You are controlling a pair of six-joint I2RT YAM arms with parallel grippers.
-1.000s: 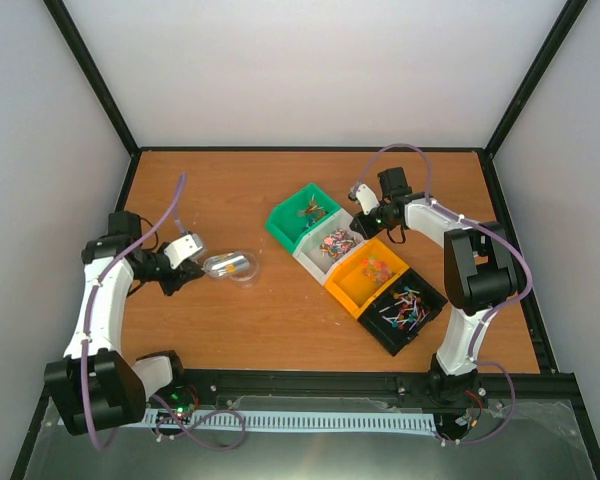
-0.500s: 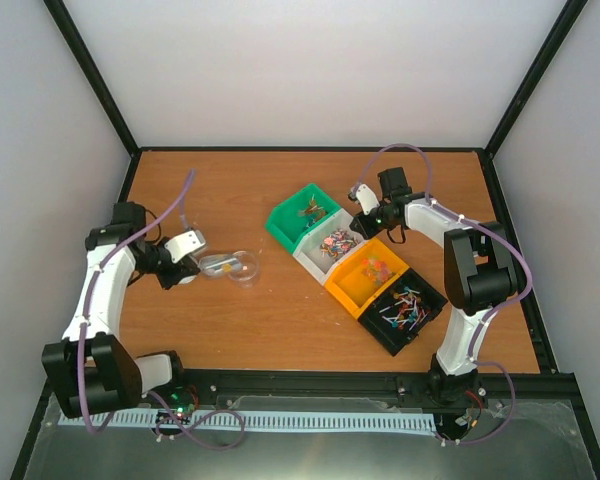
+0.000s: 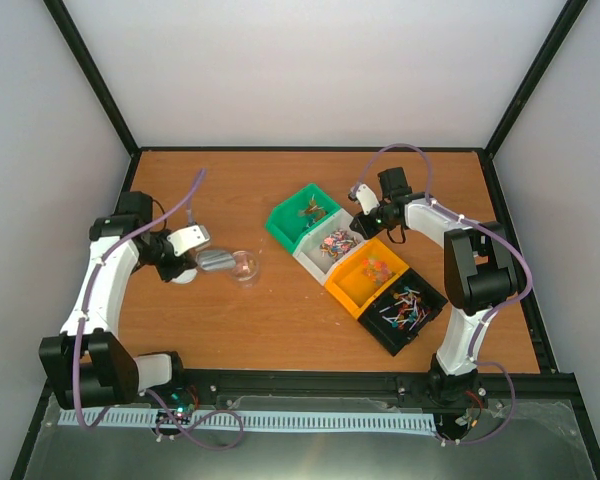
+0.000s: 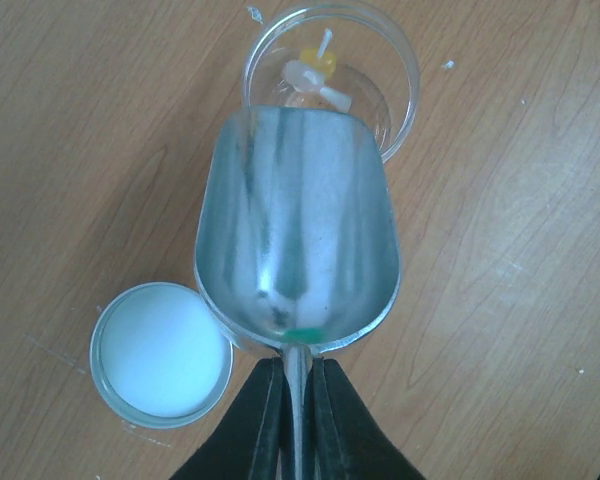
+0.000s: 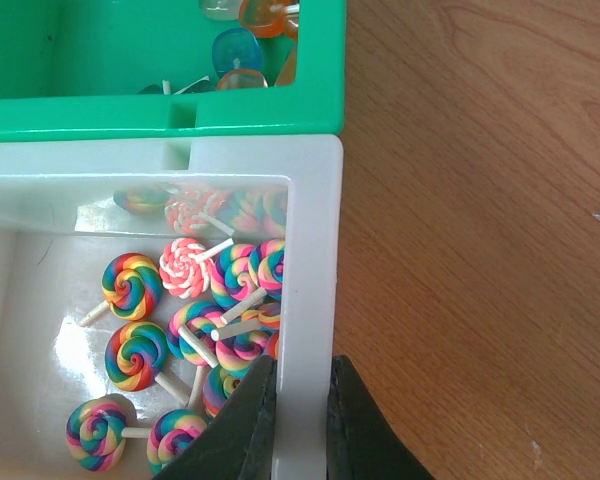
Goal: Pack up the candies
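Here, left fingers (image 4: 280, 390): we see them closed tight on the thin handle of a metal scoop (image 4: 298, 230).
Scoop: its bowl hangs over the near rim of a clear round jar (image 4: 392, 70); we find a small green speck at the bowl's handle end.
Jar: open, standing on the bench (image 4: 500, 300), with a yellow lollipop (image 4: 315, 70) and a whitish one inside.
Lid (image 4: 161, 355): white and round, lying on the bench just beside the scoop's handle end.
Right fingers (image 5: 270, 400): we see them pinching the wall of the white bin (image 5: 315, 250), one inside and one outside.
Candies (image 5: 195, 330): rainbow-swirl lollipops heaped in the white bin; orange and blue candies (image 5: 242, 50) lie in the green bin (image 5: 180, 110) touching it.
Other bins: the orange bin (image 3: 345, 280) and black bin (image 3: 378, 325) continue the row, and we make out small coloured sweets in both.
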